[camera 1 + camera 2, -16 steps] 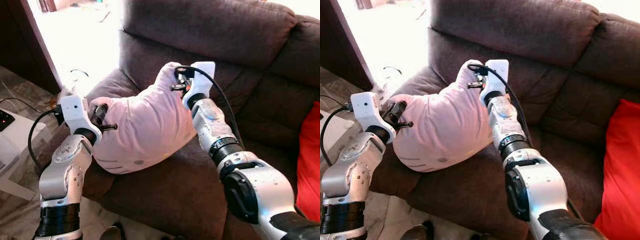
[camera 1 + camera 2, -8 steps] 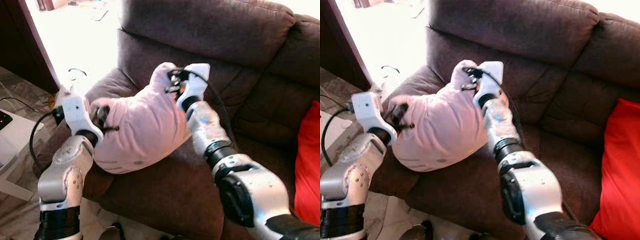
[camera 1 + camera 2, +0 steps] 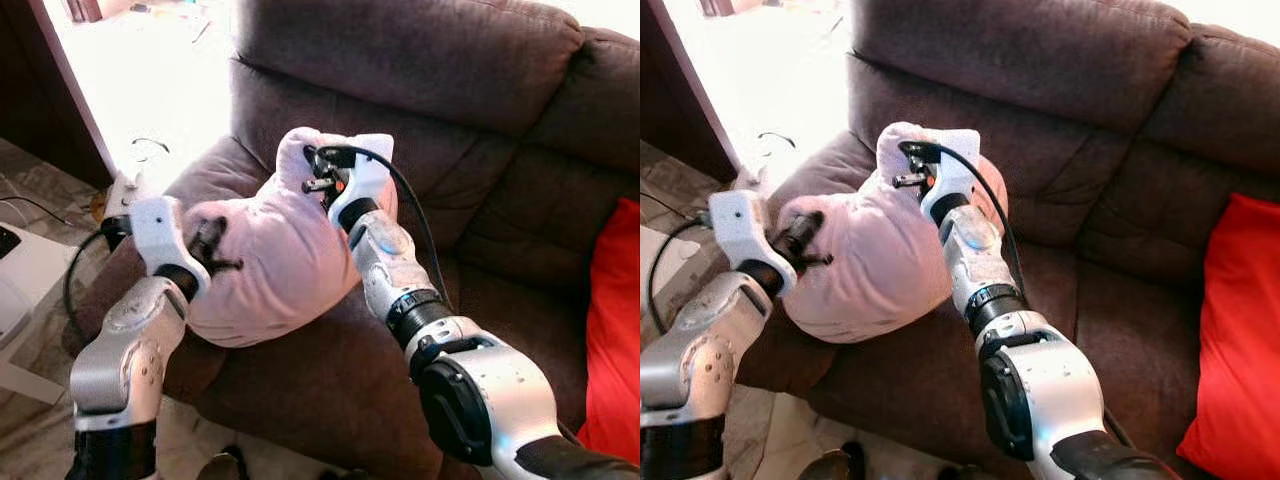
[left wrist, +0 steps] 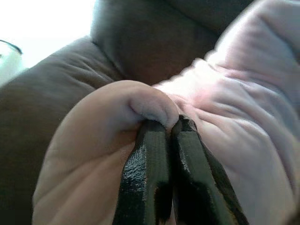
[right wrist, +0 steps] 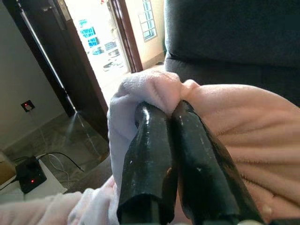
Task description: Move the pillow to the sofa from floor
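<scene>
A soft pale pink pillow (image 3: 268,262) is held over the left end of the brown sofa (image 3: 470,190), above its armrest and seat. My left gripper (image 3: 205,243) is shut on the pillow's near left corner (image 4: 140,105). My right gripper (image 3: 312,172) is shut on the pillow's upper far corner (image 5: 154,91), close to the sofa's backrest. The pillow hangs bunched between the two grippers, and its underside looks to be touching the seat edge.
A red cushion (image 3: 615,330) lies at the right end of the sofa. A white low table (image 3: 25,290) with cables stands on the tiled floor at left. Behind the armrest is a bright doorway (image 3: 150,70) with a dark door frame.
My right gripper has carried the pillow's top corner to the left along the backrest. The pillow is more bunched up. The left gripper has barely moved.
</scene>
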Controlling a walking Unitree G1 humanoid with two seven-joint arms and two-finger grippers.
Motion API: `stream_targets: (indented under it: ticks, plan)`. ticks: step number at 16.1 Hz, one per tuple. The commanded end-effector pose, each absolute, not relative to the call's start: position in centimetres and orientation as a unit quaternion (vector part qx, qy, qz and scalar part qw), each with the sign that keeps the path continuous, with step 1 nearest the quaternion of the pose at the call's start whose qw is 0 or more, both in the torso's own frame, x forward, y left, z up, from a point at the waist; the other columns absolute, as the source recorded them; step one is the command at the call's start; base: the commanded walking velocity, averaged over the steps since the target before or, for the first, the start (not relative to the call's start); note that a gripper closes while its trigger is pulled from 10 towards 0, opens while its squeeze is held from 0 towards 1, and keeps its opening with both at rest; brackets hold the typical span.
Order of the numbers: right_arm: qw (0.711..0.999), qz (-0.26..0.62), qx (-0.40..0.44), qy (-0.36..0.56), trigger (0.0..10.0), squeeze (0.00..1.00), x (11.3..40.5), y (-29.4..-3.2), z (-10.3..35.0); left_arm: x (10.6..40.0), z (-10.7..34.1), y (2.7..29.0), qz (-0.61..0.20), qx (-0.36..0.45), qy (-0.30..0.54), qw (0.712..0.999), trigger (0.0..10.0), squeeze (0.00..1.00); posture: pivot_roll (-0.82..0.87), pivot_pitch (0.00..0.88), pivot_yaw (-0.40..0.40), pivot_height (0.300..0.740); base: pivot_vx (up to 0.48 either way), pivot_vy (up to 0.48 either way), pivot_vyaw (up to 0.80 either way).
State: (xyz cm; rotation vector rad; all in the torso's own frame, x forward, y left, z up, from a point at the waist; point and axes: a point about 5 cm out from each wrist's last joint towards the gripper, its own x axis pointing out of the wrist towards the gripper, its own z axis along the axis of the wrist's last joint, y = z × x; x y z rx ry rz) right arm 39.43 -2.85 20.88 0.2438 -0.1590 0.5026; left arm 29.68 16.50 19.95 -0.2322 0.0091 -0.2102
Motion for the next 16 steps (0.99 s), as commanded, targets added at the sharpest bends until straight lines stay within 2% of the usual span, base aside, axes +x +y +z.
stream_targets:
  ticks: [1, 5, 12, 16]
  plan:
    - [0.94, 0.314, 0.108, -0.083, 10.0, 0.0, 38.5, 0.1, 21.6, 28.3, 22.9, 12.2, -0.254, -0.121, -0.056, 0.958, 10.0, 0.0, 0.22, 0.185, -0.153, 0.74, 0.0, 0.0, 0.0]
    - [0.942, 0.308, 0.107, -0.082, 10.0, 0.0, 38.6, 0.1, 21.7, 27.5, 24.8, 11.8, -0.301, -0.134, -0.093, 0.94, 10.0, 0.0, 0.22, 0.185, -0.152, 0.74, 0.0, 0.0, 0.0]
    - [0.944, 0.305, 0.103, -0.069, 10.0, 0.0, 38.5, 0.2, 20.9, 27.1, 24.5, 11.8, -0.314, -0.142, -0.09, 0.935, 10.0, 0.0, 0.23, 0.191, -0.152, 0.74, 0.0, 0.0, 0.0]
    - [0.964, 0.244, 0.092, -0.044, 10.0, 0.0, 39.2, -1.7, 20.2, 26.7, 24.8, 10.5, -0.347, -0.167, -0.091, 0.918, 10.0, 0.0, 0.22, 0.193, -0.15, 0.74, 0.0, 0.0, 0.0]
